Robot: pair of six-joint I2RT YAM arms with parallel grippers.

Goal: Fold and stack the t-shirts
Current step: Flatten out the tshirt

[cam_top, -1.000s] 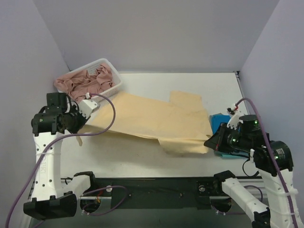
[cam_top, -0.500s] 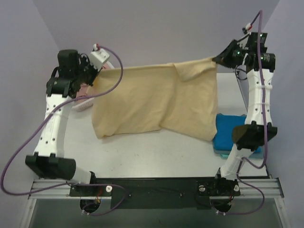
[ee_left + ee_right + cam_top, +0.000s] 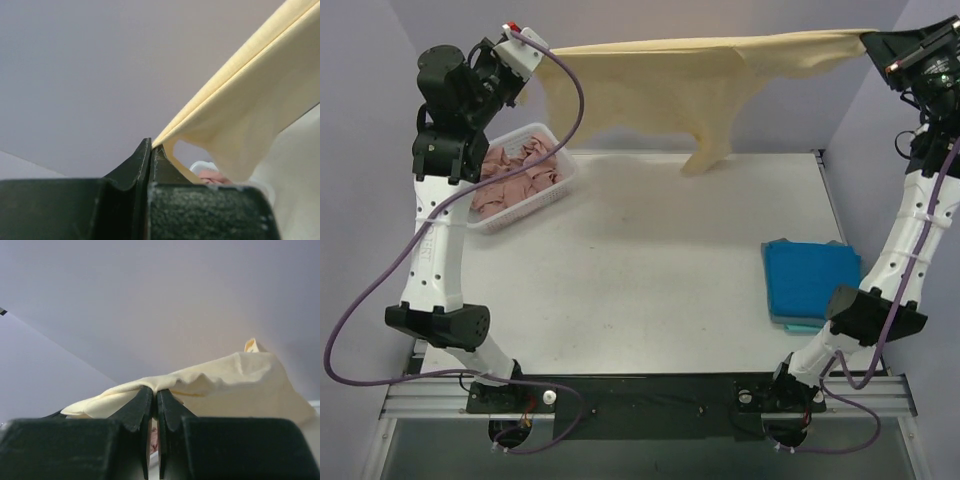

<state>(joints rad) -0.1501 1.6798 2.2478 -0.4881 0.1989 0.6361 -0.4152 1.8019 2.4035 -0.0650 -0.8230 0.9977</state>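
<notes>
Top external view: the pale yellow-peach t-shirt (image 3: 690,75) hung stretched between the left gripper (image 3: 528,78) and the right gripper (image 3: 868,40), high above the table (image 3: 650,270) and touching nothing. One loose part drooped lower, roughly midway between the two.
Left gripper grip: in the left wrist view its jaws were pressed together on a doubled edge of the shirt. Only a thin pinch of cloth sat at the very tips.
Right gripper grip: in the right wrist view it was clamped on a bunched corner, with more fabric gathered at the tips than on the left.
Blue t-shirt (image 3: 810,280): it lay folded on the table, far below the right gripper.
Basket (image 3: 560,185): it stood below the left gripper and held crumpled pinkish garments (image 3: 515,170).
Step in hand: I judged this to be the airing-out spread before laying the shirt flat to fold.
Doing it well: I meant to hold both grippers level, with just enough pull to keep the top edge straight. Then I would lower them together so the drooping part met the table first and the rest rolled out flat.
Landing spot: I aimed for the bare table below and between the grippers, away from the basket and the blue t-shirt.
Risk: I judged that extra outward pull could slip the thin left pinch, and a drop from this height would crumple the shirt.
</notes>
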